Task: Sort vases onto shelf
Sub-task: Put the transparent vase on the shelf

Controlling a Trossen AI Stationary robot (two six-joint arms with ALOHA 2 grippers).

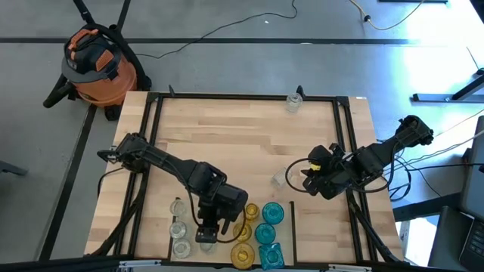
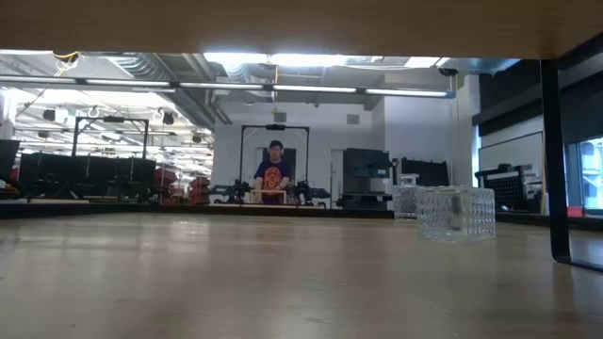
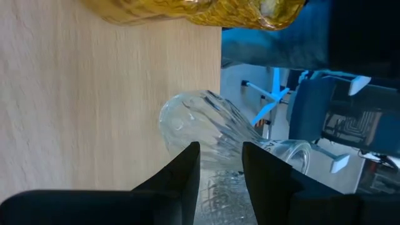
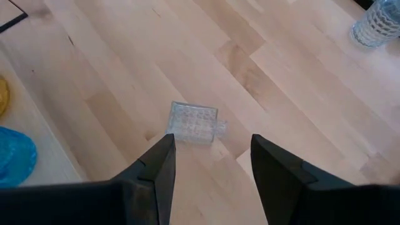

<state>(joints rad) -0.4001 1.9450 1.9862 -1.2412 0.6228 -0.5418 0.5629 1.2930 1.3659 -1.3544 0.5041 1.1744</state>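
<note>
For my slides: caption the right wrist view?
Open right end effector hovers above a clear square vase on the wooden table.

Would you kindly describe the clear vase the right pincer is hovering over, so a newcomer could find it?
Start at the pale-wood table and go to its right half, just before the right pincer. There a small square clear glass vase lies on its side, alone, away from the amber, teal and clear vases clustered at the near edge.

The left hand (image 1: 206,236) covers part of a clear vase (image 3: 206,134) in the high view; teal vases (image 1: 270,257) at the shelf's near edge are wholly inside the frame; the distant person (image 2: 273,169) is too small to make out
</note>
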